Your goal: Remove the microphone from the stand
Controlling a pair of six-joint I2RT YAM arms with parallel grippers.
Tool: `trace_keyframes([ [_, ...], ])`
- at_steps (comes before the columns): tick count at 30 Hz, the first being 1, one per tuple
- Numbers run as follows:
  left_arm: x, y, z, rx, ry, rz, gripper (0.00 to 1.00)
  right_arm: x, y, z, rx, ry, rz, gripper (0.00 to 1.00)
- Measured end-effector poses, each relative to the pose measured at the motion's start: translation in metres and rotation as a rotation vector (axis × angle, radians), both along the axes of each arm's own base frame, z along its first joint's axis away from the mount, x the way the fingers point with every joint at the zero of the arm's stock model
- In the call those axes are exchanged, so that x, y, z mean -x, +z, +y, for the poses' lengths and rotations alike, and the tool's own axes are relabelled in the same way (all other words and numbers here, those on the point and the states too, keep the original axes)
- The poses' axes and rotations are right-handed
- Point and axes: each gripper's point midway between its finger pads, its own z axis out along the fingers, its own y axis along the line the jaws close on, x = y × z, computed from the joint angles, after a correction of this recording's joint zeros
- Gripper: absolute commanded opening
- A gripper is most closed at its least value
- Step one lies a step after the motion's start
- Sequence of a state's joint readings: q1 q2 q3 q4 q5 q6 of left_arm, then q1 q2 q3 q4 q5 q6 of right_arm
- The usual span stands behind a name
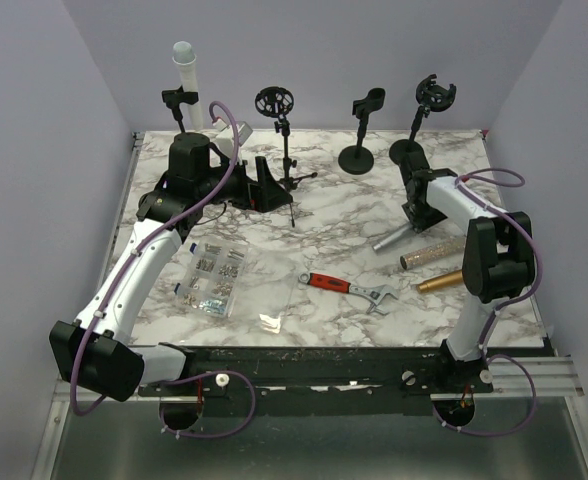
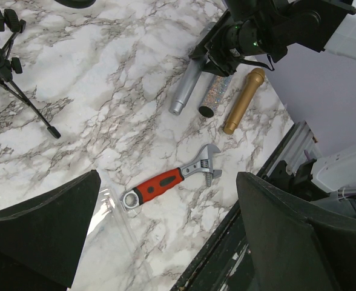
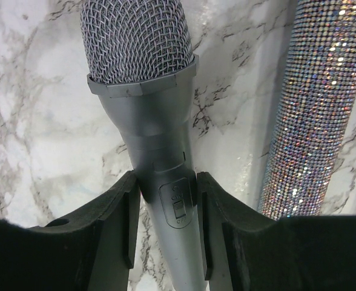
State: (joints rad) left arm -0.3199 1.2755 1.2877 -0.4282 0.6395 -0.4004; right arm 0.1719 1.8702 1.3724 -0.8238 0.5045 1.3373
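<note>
Covering the whole work area is a white marble-patterned tabletop [image 1: 334,215] with grey veining, boxed in on three sides by plain lavender walls [image 1: 34,150]. Along its back edge stand four black microphone stands, among them a tripod stand [image 1: 282,125] with a ring mount and a round-base stand [image 1: 359,150] with a clip, all but the back-left one empty. A white microphone stands upright in the back-left stand. The silver microphone [image 3: 148,121] is at the right of the table, well apart from the stands, and the right gripper [image 3: 166,206] has both fingers pressed against its body just below the mesh head. Whether the microphone rests on the marble or sits just off it cannot be told. A glitter microphone [image 1: 432,255] lies just beside it, with a gold microphone [image 1: 440,282] nearer the edge. A red-handled adjustable wrench [image 2: 169,182] lies mid-table, and a clear parts box [image 1: 214,275] lies left. The left gripper [image 1: 256,185] is spread wide, holding nothing.
</note>
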Motion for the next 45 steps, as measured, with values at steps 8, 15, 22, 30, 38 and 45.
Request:
trace_keyframes([
  [8,0.000,-0.001,0.000,-0.001,0.000,0.003,0.99,0.016,-0.015,-0.008,0.027,-0.023,0.043,0.01],
  [15,0.000,-0.002,0.000,-0.001,0.000,0.003,0.98,0.019,-0.019,-0.010,0.029,-0.028,0.049,0.01],
  [22,0.000,-0.002,0.000,-0.002,0.000,0.006,0.99,0.024,-0.025,-0.012,0.031,-0.030,0.062,0.08],
  [30,-0.001,-0.003,0.000,-0.002,0.000,0.006,0.99,0.024,-0.026,-0.012,0.032,-0.026,0.064,0.14],
  [38,-0.001,-0.003,0.000,-0.003,0.000,0.008,0.99,0.021,-0.025,-0.012,0.035,-0.005,0.058,0.33],
  [45,-0.001,-0.004,-0.001,-0.003,0.000,0.009,0.99,0.022,-0.025,-0.012,0.039,0.009,0.066,0.40],
])
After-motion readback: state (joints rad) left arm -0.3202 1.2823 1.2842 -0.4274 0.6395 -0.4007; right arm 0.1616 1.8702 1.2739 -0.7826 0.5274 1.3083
